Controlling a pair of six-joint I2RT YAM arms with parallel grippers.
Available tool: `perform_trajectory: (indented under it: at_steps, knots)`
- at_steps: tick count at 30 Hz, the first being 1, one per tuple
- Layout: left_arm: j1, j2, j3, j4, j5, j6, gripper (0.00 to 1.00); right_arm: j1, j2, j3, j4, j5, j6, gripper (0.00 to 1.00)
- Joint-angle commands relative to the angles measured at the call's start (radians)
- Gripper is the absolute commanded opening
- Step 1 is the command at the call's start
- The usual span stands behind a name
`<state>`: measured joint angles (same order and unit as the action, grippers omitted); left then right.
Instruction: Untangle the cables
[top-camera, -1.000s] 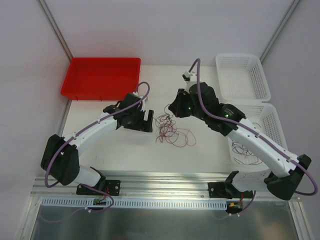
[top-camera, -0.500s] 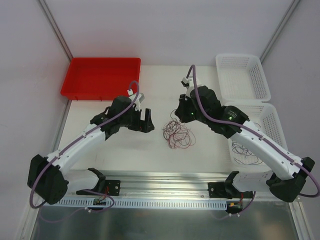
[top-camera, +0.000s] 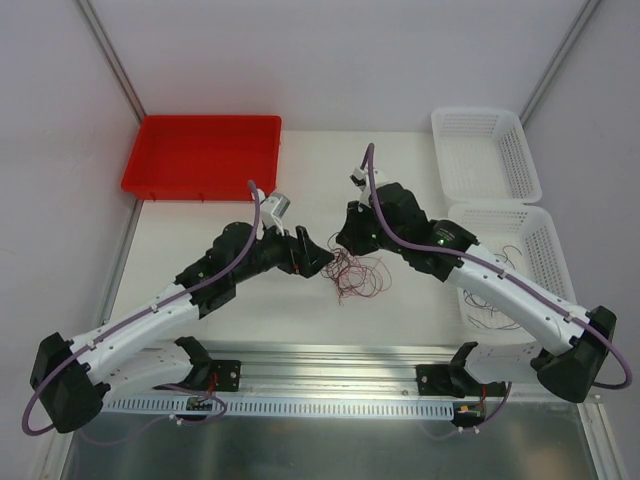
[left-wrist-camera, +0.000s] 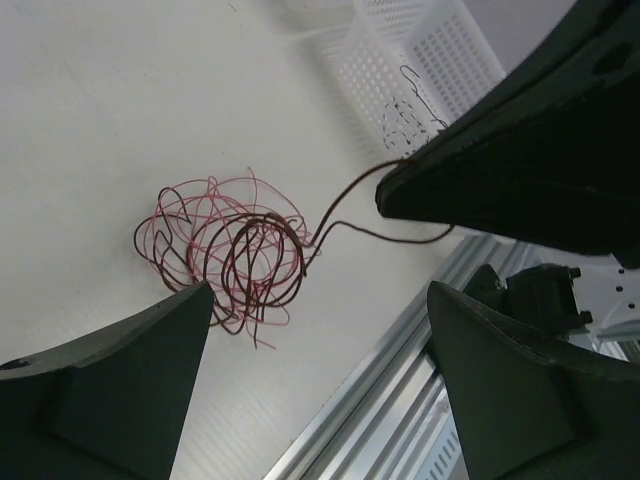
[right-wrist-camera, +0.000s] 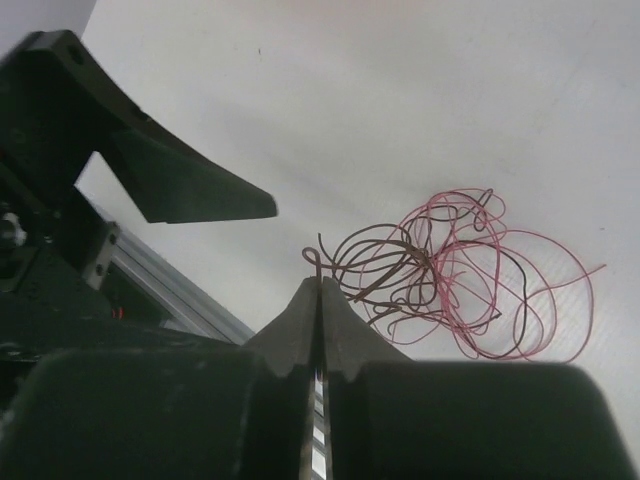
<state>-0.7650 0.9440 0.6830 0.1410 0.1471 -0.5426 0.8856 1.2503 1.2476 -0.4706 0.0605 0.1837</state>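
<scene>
Now our left gripper has reached in closer, fingers spread wide just left of the cables bunched on the table; our right gripper stays pinched on one dark strand.

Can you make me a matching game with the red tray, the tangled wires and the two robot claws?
Things:
1 red tray
2 tangle of cables
3 left gripper
4 right gripper

Place or state:
A shut on a dark cable
B at the far left
C wide open
D between the two grippers

Pairs: 1-B, 2-D, 3-C, 4-A
</scene>
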Motion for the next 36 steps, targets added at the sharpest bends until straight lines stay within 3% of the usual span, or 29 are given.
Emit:
perform_trajectory:
  at_steps: [1,11,18,32,36]
  knots:
    - [-0.039,0.074,0.001,0.158,-0.099,-0.069,0.89,0.006,-0.032,-0.016,0.111,-0.053,0.046,0.01]
    - [-0.097,0.225,-0.003,0.226,-0.346,-0.143,0.85,0.012,-0.074,-0.053,0.174,-0.125,0.071,0.01]
    - [-0.117,0.35,-0.002,0.243,-0.38,-0.2,0.83,0.015,-0.115,-0.048,0.176,-0.143,0.066,0.01]
    - [-0.108,0.461,-0.06,0.046,-0.573,-0.332,0.79,-0.002,-0.203,0.277,-0.118,0.054,-0.104,0.01]
    - [-0.079,0.461,-0.062,0.008,-0.577,-0.342,0.79,-0.071,-0.224,0.349,-0.177,0.075,-0.13,0.01]
